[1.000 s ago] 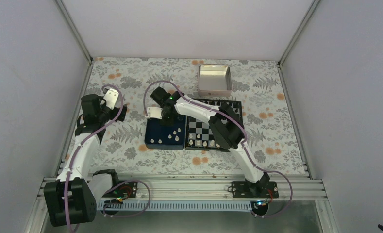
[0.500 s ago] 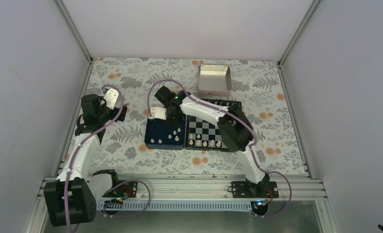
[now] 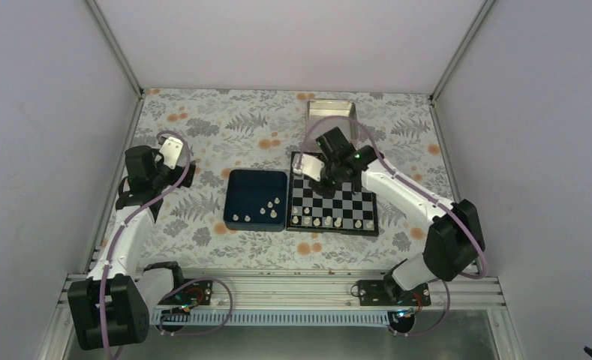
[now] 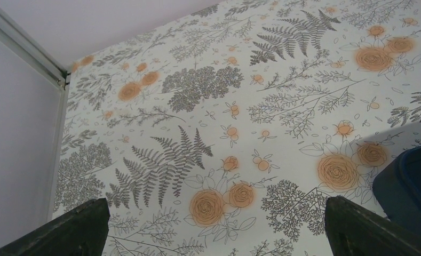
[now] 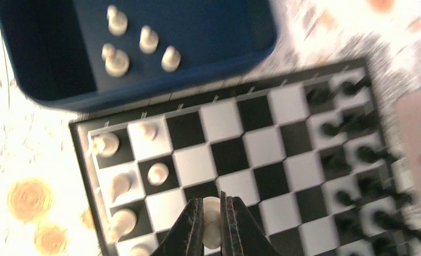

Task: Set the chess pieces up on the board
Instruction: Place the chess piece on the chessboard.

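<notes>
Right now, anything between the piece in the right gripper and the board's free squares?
Nothing visible. The right gripper holds the white piece over bare squares of the chessboard; placed white pieces stand off to one side.

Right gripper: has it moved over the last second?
Yes. In the top view the right gripper has swung right, off the blue tray and over the far left of the board, holding a white piece.
</notes>
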